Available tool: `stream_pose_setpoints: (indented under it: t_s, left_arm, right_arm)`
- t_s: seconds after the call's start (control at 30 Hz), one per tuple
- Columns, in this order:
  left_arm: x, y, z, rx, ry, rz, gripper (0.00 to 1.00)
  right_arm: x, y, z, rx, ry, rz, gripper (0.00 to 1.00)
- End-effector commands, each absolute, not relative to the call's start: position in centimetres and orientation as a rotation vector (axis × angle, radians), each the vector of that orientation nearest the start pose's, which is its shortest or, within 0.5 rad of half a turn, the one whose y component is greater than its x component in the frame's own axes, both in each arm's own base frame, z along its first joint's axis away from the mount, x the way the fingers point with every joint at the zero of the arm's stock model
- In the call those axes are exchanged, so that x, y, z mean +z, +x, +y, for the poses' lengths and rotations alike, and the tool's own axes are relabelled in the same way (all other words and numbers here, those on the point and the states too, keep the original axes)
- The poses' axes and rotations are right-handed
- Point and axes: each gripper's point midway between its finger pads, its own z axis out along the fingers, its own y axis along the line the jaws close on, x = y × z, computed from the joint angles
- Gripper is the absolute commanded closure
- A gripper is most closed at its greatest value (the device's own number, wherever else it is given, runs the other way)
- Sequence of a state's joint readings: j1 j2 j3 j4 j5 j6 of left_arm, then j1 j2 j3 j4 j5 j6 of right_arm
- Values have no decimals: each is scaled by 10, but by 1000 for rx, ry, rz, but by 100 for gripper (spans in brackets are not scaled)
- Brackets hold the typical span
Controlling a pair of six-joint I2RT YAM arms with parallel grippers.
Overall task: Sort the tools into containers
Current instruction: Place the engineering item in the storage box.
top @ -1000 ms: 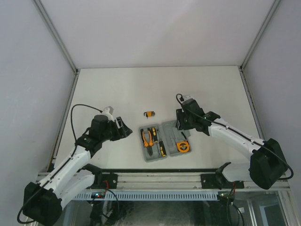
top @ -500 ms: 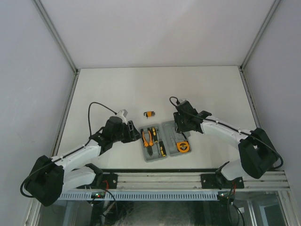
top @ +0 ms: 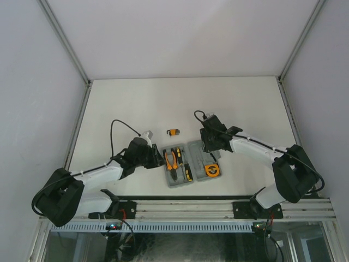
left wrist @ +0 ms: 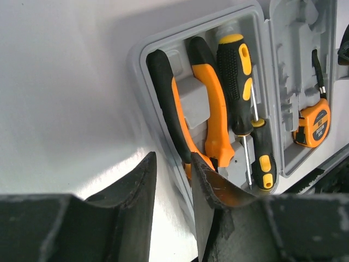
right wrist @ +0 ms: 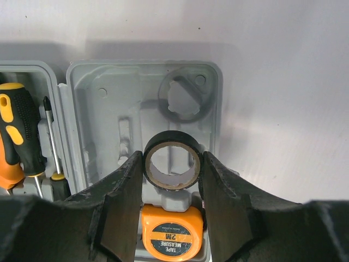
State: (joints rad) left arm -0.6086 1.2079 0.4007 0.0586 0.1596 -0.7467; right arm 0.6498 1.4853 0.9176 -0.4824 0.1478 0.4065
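The grey case lies open near the table's front. In its left half sit orange-handled pliers and two black-and-yellow screwdrivers, a large one and a small one. The orange tape measure sits in the right half. My right gripper is shut on the black ring and holds it over that half, below a round recess. My left gripper is low at the case's left rim, its jaws narrowly apart with the rim between them. The hex key set lies on the table behind the case.
The white table is walled at the back and both sides. The arms' mounting rail runs along the near edge just in front of the case.
My left arm has swung right from the open table to the case's left edge, and its jaws have narrowed. My right gripper has come down a little over the case, still holding the ring.
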Motion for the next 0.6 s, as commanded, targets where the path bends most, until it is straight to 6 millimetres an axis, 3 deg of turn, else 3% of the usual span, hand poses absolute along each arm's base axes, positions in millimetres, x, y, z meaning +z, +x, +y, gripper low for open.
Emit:
stream_pose_setpoints:
  t_s: [0.0, 0.13, 0.23, 0.57]
  left_arm:
    - [33, 213, -216, -832, -104, 2446, 66]
    - [30, 213, -217, -839, -109, 2451, 70]
    - [29, 213, -219, -854, -101, 2448, 79]
    - [27, 212, -218, -847, -97, 2451, 81]
  right_arm:
    - [75, 282, 200, 202, -276, 2534, 68]
    - [75, 284, 202, 202, -279, 2536, 68]
    - [75, 287, 204, 193, -289, 2537, 68]
    - [71, 310, 192, 53, -285, 2563, 68]
